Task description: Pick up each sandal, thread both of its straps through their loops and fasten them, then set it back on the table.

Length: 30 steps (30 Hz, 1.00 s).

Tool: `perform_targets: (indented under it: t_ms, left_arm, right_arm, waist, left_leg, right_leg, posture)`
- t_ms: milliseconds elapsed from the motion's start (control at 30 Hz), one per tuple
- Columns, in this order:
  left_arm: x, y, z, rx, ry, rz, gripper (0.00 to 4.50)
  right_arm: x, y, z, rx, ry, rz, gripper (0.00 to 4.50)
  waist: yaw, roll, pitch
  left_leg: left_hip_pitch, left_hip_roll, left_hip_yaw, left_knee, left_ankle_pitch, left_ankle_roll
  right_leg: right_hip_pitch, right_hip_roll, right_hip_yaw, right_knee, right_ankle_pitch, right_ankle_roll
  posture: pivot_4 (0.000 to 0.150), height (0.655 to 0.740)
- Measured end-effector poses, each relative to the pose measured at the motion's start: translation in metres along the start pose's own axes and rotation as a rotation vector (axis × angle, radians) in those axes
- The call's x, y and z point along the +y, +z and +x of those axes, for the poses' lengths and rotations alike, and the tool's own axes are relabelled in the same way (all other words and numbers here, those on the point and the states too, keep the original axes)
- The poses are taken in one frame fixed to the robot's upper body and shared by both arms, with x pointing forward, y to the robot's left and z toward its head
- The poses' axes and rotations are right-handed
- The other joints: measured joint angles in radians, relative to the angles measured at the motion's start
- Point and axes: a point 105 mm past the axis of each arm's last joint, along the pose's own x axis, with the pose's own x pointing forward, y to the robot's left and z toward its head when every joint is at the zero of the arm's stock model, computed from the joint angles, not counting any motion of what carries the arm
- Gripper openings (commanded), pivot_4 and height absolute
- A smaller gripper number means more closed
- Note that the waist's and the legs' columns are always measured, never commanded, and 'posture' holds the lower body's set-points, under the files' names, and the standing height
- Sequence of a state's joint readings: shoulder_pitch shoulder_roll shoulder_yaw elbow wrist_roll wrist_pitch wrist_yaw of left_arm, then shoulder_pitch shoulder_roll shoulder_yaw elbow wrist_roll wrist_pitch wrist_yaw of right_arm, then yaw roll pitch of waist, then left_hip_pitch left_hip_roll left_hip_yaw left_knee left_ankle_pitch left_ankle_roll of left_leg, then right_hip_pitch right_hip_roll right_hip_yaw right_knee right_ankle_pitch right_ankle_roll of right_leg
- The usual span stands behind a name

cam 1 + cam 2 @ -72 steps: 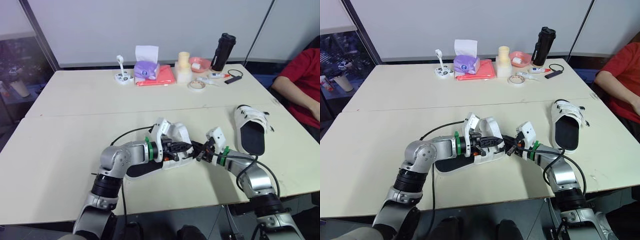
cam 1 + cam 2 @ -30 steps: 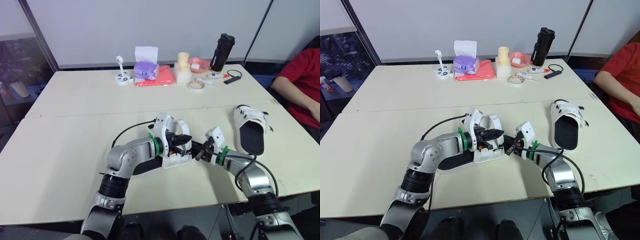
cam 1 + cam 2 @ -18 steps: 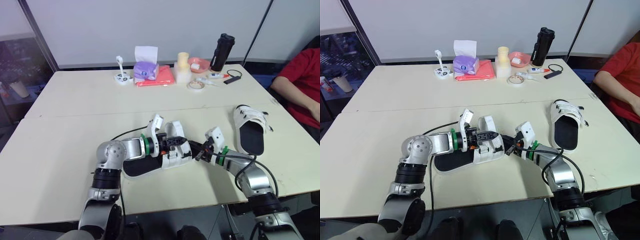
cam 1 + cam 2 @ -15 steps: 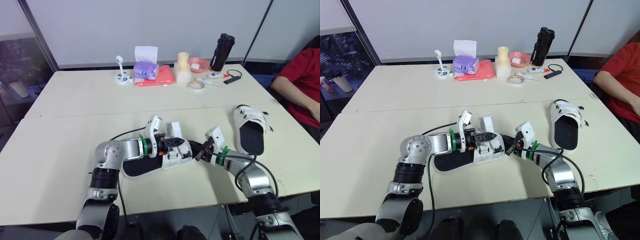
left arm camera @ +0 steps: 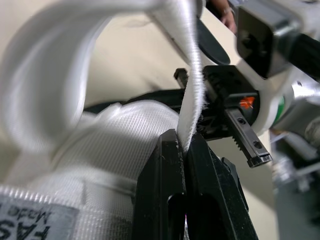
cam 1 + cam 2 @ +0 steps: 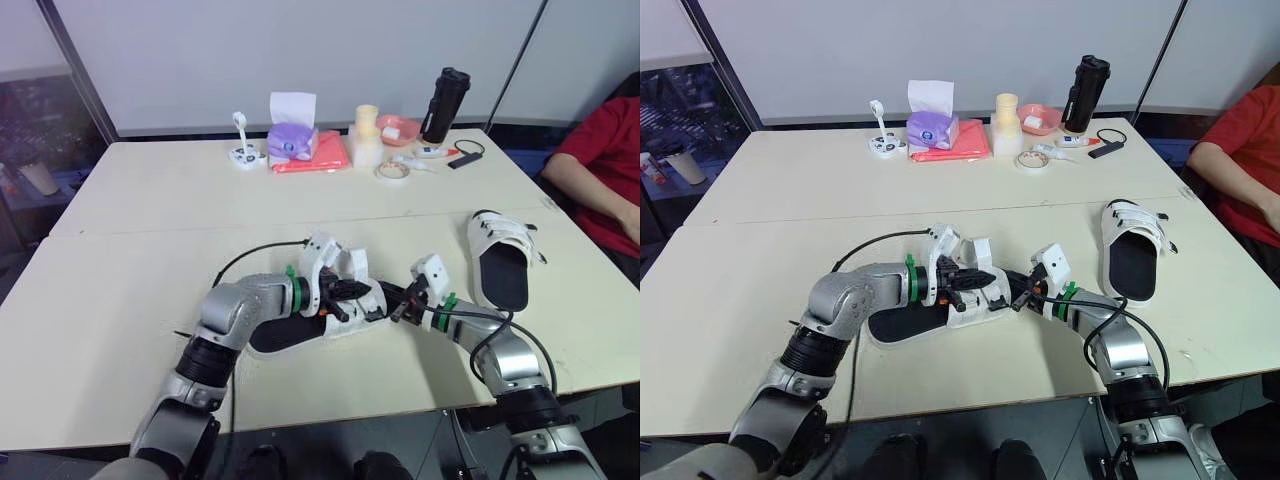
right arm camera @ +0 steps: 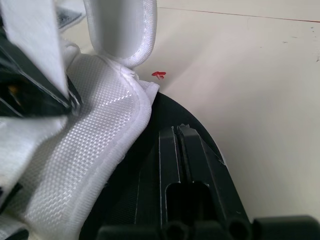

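A sandal with a black sole (image 6: 283, 337) and white straps lies near the front middle of the table (image 6: 150, 230). My left gripper (image 6: 352, 291) is over its strap end. The left wrist view shows this gripper (image 5: 182, 145) shut on a white strap (image 5: 192, 75) that loops up above the woven upper. My right gripper (image 6: 394, 304) sits at the sandal's right end; in the right wrist view it (image 7: 177, 131) is shut, lying against the black sole (image 7: 125, 200). A second sandal (image 6: 500, 265) with fastened straps lies flat to the right.
Along the far edge stand a purple tissue box (image 6: 293, 138), a red tray (image 6: 312, 157), a pink bowl (image 6: 398, 128), a tape roll (image 6: 390, 171) and a black bottle (image 6: 446, 103). A person in red (image 6: 605, 170) sits at the right.
My left arm has swung and turned around the sandal, keeping its hold on the strap, and now sits slightly further left. The right arm and the second sandal have stayed put.
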<state>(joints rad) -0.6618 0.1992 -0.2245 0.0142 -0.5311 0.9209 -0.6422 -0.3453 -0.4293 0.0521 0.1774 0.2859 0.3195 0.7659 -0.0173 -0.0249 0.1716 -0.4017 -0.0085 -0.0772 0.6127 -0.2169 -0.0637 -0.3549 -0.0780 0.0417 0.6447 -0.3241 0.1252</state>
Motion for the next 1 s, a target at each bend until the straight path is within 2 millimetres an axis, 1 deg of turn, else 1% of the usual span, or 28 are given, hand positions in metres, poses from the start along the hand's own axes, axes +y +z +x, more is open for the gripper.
perform_targets:
  t_ms: [100, 367, 533, 633, 833, 1000]
  left_arm:
    - [-0.006, 0.009, -0.001, -0.005, -0.027, 0.080, 0.02]
    - [-0.010, 0.009, -0.001, 0.055, -0.057, 0.218, 0.02]
    - [-0.006, 0.006, -0.003, 0.099, -0.051, 0.320, 0.02]
    - [-0.006, 0.005, -0.004, 0.105, -0.065, 0.343, 0.02]
    - [-0.009, 0.010, -0.004, 0.107, -0.096, 0.415, 0.02]
    - [-0.017, 0.012, -0.002, 0.096, -0.142, 0.421, 0.02]
  right_arm:
    - [0.000, 0.000, 0.000, -0.001, 0.000, 0.000, 0.00]
    - [0.001, 0.000, 0.001, -0.003, 0.001, 0.002, 0.00]
    - [0.001, 0.000, 0.001, -0.005, 0.002, 0.005, 0.00]
    - [0.001, 0.000, 0.001, -0.006, 0.001, 0.005, 0.00]
    - [0.001, 0.000, 0.001, -0.006, 0.000, 0.006, 0.00]
    - [0.001, 0.000, 0.001, -0.007, -0.002, 0.006, 0.00]
  waist:
    - [0.000, 0.000, 0.000]
    - [-0.001, 0.000, 0.000]
    - [-0.003, 0.000, 0.000]
    - [-0.003, 0.000, 0.000]
    - [-0.003, 0.000, 0.000]
    - [-0.002, 0.000, 0.000]
  left_leg:
    - [0.000, 0.000, 0.000, 0.000, 0.000, 0.000]
    - [0.000, 0.000, -0.001, 0.000, 0.000, 0.000]
    - [0.000, 0.001, -0.001, -0.001, 0.000, 0.000]
    - [0.000, 0.001, -0.001, -0.001, 0.000, 0.000]
    - [0.000, 0.001, -0.002, -0.001, 0.000, 0.000]
    - [-0.001, 0.001, -0.002, -0.001, 0.000, 0.000]
  right_leg:
    - [0.000, 0.000, 0.000, 0.000, 0.000, 0.000]
    - [-0.001, 0.000, 0.000, 0.000, 0.000, 0.000]
    - [-0.001, 0.000, 0.000, 0.000, 0.000, 0.000]
    - [-0.001, 0.000, 0.001, 0.000, 0.000, 0.000]
    - [-0.001, 0.000, 0.001, 0.000, 0.000, 0.000]
    - [-0.001, 0.000, 0.001, 0.000, 0.000, 0.000]
  posture:
    - [0.150, 0.7400]
    - [0.150, 0.7400]
    - [0.150, 0.7400]
    - [0.150, 0.7400]
    - [0.150, 0.7400]
    - [0.150, 0.7400]
